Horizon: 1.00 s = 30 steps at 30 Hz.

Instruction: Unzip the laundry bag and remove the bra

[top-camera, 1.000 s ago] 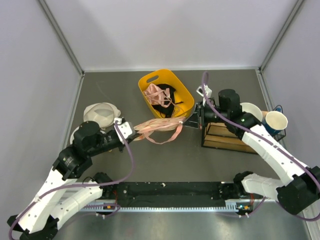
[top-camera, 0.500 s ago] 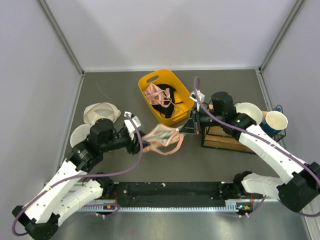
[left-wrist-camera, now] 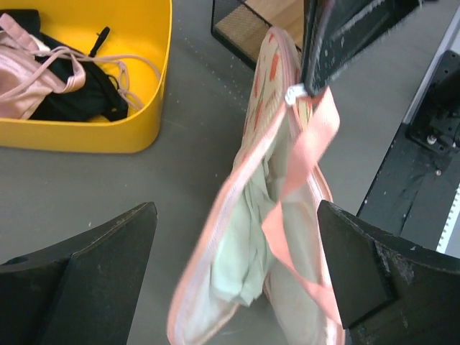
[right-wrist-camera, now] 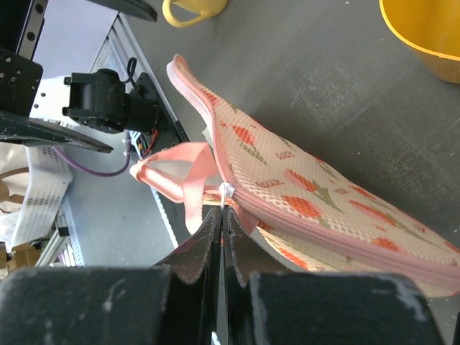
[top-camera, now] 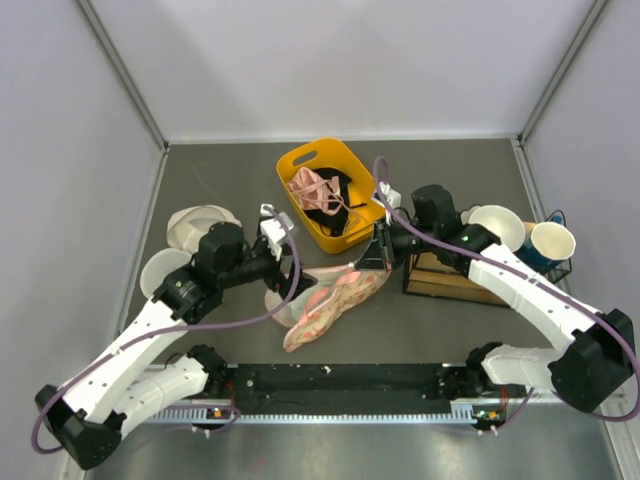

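We see a dark grey tabletop (top-camera: 200, 180) boxed in by plain pale walls (top-camera: 350, 60), with metal rails running up the corners. The laundry bag (top-camera: 330, 300), pink-edged mesh printed with orange-red motifs, sits at the centre of the overhead frame and slants from upper right to lower left. Its upper end hangs from the right gripper (right-wrist-camera: 221, 210), whose jaws are pressed together on the white zip pull (right-wrist-camera: 227, 191) and the pink edging.

The bag's mouth gapes open. In the left wrist view a pale mint-green garment (left-wrist-camera: 241, 244), the bra as far as we can tell, lies inside it. The left gripper (left-wrist-camera: 236, 208) has its jaws spread wide, one on either side of the bag, gripping nothing.

At upper centre stands a yellow basket (top-camera: 300, 160) holding a pink strappy garment (top-camera: 308, 185) and a black garment (top-camera: 335, 205). A white bowl and a cream fabric item lie at the left. To the right of the bag is a wire rack (top-camera: 445, 270) with a wooden base. Beyond it, at the right edge, are another white bowl (top-camera: 500, 222) and a blue paper cup (top-camera: 552, 242). A black rail (top-camera: 340, 380) runs along the lower edge of the tabletop.
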{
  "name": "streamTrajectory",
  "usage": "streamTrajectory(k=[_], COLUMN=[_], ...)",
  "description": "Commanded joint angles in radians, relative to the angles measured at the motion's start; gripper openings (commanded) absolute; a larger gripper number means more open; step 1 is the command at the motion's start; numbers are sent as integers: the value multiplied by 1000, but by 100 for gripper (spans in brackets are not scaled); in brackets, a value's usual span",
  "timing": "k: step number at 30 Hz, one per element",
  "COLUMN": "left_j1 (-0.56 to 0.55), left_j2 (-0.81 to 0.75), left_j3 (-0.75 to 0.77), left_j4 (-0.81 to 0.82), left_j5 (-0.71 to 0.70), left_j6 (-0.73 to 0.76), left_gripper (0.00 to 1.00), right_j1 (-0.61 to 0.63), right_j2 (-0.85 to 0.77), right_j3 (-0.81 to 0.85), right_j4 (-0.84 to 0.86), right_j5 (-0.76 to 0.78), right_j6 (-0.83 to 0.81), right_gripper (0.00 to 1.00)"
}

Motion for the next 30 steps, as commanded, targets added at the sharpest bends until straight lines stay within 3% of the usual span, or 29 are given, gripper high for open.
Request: streamTrajectory(k=[1, 18, 30], left_j1=[-2, -154, -154], left_j2=[124, 307, 354], left_j3=[97, 79, 50], left_j4=[157, 354, 364], left_j5=[50, 62, 103], left_j6=[-52, -133, -119], left_gripper=[99, 98, 75], right_j1=[11, 11, 8], right_j2=[-6, 4, -10], right_j3=[48, 75, 94], right_j4=[44, 41, 43], right_j5=[-3, 2, 13], right_j6=[-1, 0, 8], right_gripper=[0, 0, 0])
